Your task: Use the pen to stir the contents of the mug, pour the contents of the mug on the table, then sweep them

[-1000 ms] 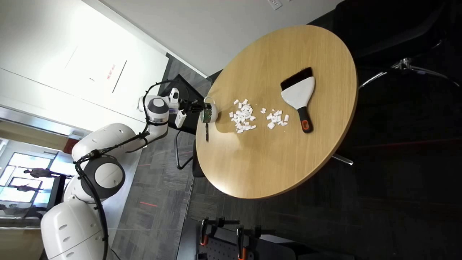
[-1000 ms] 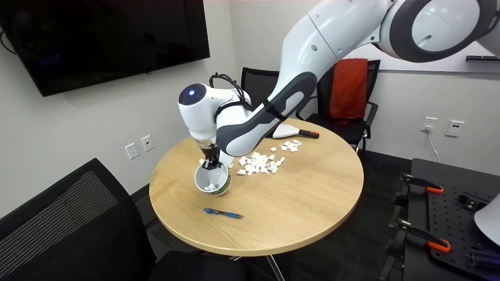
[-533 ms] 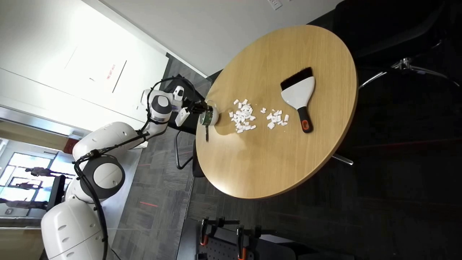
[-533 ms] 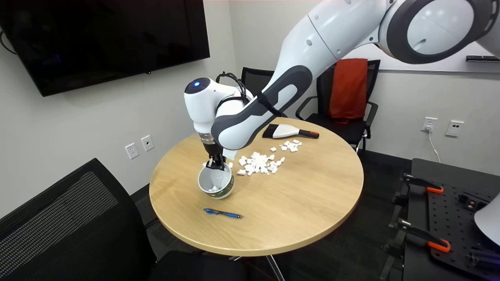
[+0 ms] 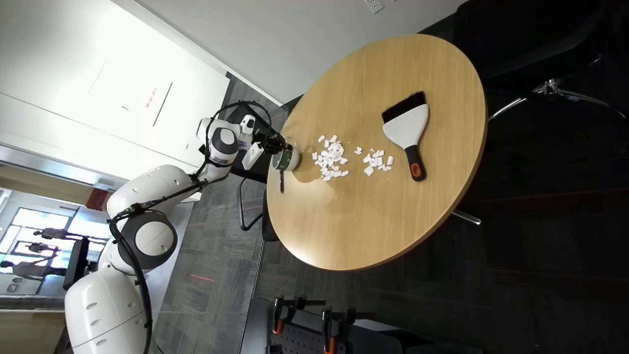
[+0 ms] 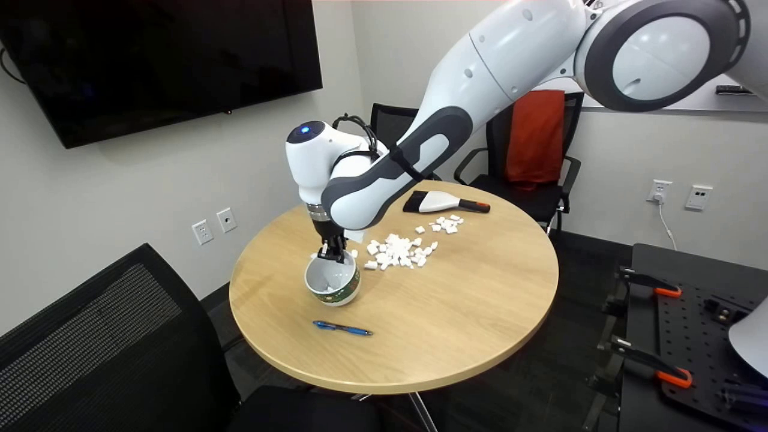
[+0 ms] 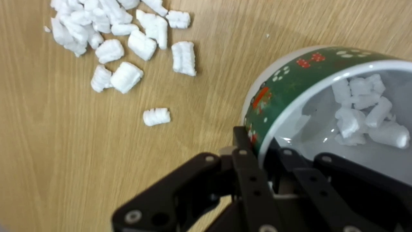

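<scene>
1. Two black fingers [image 7: 243,164] of my gripper [image 7: 257,141] are clamped on the wall of a round glossy white mug [image 7: 289,80] with a green, picture-patterned band: one presses from outside, its partner sits inside the rim.
2. I hold the mug tilted, its mouth slanting upward, near the edge of a large round table [image 6: 456,318] of light, plain wood; whether its base touches the wood I cannot tell.
3. Several small white crumb-like pieces [image 7: 386,133] lie inside the mug, bunched together.
4. A fan-shaped white brush [image 5: 408,128] with black bristles and a black handle marked with orange rests on the table, well apart from my fingers.
5. Many more white pieces [image 6: 395,251] are on the tabletop: a larger heap between the mug and the brush, a smaller cluster near the brush's handle, and a few strays between.
6. A slim blue pen [image 6: 342,327] lies on the wood close to the mug; in an exterior view it sits between the mug and the table's near edge.
7. My white and dark-grey arm [image 6: 510,54] extends from the upper right in an exterior view, a blue light glowing at its wrist.
8. Beyond the table, an orange-red cloth [image 6: 534,138] hangs over a black chair [image 6: 522,201] with armrests.
</scene>
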Available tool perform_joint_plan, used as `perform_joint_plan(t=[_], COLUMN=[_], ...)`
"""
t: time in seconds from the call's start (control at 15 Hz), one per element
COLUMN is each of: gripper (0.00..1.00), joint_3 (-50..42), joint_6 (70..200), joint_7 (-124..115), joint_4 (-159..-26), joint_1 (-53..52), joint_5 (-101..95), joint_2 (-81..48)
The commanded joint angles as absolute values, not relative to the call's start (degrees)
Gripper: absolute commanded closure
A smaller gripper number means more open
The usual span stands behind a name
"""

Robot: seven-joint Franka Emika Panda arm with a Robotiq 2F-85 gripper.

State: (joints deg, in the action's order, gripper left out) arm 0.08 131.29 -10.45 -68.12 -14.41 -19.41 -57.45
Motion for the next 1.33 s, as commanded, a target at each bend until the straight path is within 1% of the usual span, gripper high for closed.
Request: perform_joint_plan(t=[0.0,0.13,0.47,0.53,0.6,0.8,1.07,1.27], gripper=[0.61,0.48,0.08,0.02,0.0,0.0,0.0,0.0], joint_3=[-0.9,-1.4,-3.6,-4.1,-4.6,-7.4,-12.0,-13.6], joint_6=[132.1,132.8,133.7,133.1,133.2,131.9,134.3,134.7], joint_7=[-8.0,-8.3,-9.6,-9.7,-10.0,-11.2,-14.4,-18.0], joint_4=[-65.6,-66.2,-68.4,-69.1,-69.7,-72.8,-82.3,-88.8], joint_1=[-15.0,-15.6,-17.9,-18.7,-19.3,-22.0,-24.6,-24.4], joint_5=[-18.2,-18.8,-20.9,-21.5,-22.0,-25.7,-32.6,-37.2], joint_2=[-58.9,-58.6,-57.3,-56.8,-56.4,-53.8,-46.8,-41.3])
